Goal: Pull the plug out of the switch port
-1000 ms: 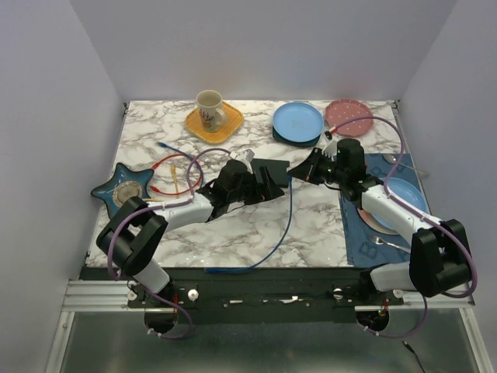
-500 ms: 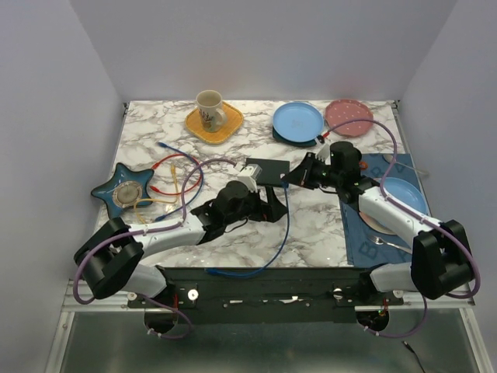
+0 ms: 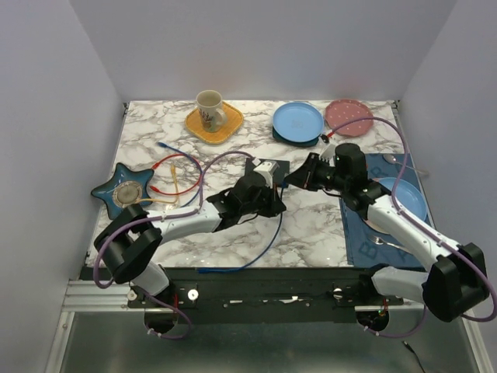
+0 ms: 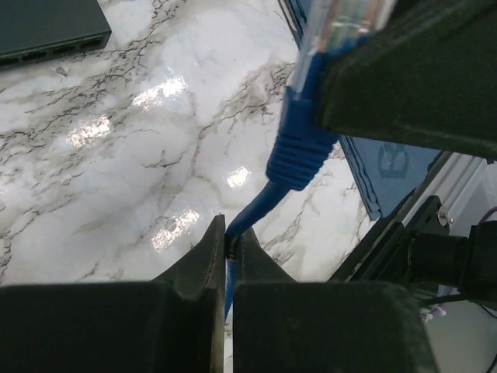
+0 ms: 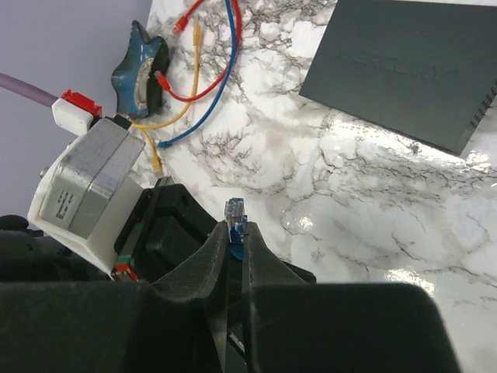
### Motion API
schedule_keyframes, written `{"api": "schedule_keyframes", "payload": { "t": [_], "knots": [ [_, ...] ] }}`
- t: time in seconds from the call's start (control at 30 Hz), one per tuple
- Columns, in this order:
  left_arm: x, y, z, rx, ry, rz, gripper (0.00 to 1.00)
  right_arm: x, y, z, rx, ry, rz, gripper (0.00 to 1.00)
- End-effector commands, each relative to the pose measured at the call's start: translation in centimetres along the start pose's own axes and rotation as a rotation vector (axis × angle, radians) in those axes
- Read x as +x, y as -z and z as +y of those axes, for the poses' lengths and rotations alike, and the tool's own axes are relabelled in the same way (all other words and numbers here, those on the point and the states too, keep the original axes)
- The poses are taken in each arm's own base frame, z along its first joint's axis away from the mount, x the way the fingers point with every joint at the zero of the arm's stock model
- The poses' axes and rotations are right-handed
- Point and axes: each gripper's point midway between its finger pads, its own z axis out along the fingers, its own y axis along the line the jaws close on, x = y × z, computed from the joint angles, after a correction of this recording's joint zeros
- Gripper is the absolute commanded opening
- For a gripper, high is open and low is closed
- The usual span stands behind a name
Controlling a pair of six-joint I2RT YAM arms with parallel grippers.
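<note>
The plug [image 5: 235, 216], clear-tipped with a blue boot [image 4: 299, 144], is out of the switch and held above the marble. My right gripper [image 5: 235, 227] is shut on it. Its blue cable [image 4: 247, 217] runs down into my left gripper [image 4: 227, 242], which is shut on the cable just below the plug. In the top view the two grippers meet near the table's middle, left gripper [image 3: 277, 202] and right gripper [image 3: 297, 179]. The flat black switch [image 5: 411, 66] lies apart behind them, its port edge [image 4: 54, 47] with nothing in it, and my left wrist partly hides it [image 3: 255, 164].
A mug on a yellow plate [image 3: 213, 120], a blue plate [image 3: 297, 122] and a pink plate [image 3: 347, 116] stand at the back. At the left sit a blue star dish [image 3: 123, 189] and loose red, yellow and blue cables [image 3: 175, 171]. A blue placemat [image 3: 388, 206] with a plate lies right.
My left gripper moved right from the switch toward the right gripper and closed on the blue cable. The right gripper kept hold of the plug.
</note>
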Motion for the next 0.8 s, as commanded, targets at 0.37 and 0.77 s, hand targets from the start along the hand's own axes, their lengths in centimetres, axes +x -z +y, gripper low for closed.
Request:
{"api": "schedule_keyframes", "payload": {
  "t": [0.37,0.77],
  "knots": [
    [-18.3,17.4,13.2,-0.596,0.212,-0.336,0.0,-0.5,3.0,-1.6,0.14,0.05,-0.101,0.5],
    [-26.8,25.1,32.0,-1.027,0.56,-0.469,0.52,1.1,3.6,-3.0,0.178,0.091,-0.066,0.47]
  ]
}}
